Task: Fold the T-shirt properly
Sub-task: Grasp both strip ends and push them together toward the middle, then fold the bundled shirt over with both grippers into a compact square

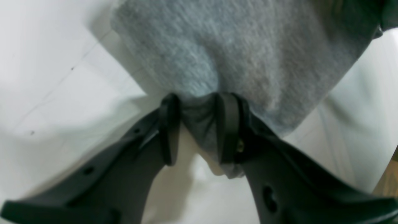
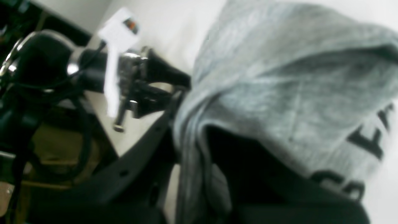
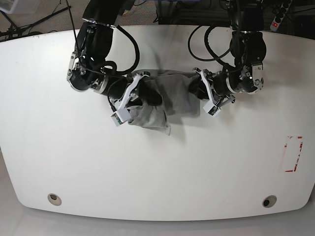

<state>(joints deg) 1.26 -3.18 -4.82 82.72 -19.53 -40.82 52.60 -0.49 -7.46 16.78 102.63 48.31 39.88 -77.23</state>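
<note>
White bench (image 3: pixel 157 167) fills the base view, cables (image 3: pixel 129 42) at 12 o'clock. T-shirt (image 3: pixel 170 98) bunched just above bench center, strung between both arms. Left gripper (image 1: pixel 197 124) clamps a grey fold of it. Right gripper (image 3: pixel 147 93) closed on the other end, fabric draped over it. Red marking (image 3: pixel 293 154) at 3 o'clock; two round holes (image 3: pixel 54 199) along the 6 o'clock edge.

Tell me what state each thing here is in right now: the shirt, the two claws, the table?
T-shirt: bunched, held up between both grippers, one end draping toward the table.
Left gripper: shut on a gathered fold of grey cloth.
Right gripper: shut on the shirt's other end; its fingertips are hidden by the cloth.
Table: white, with a red rectangle outline marked near one edge.
</note>
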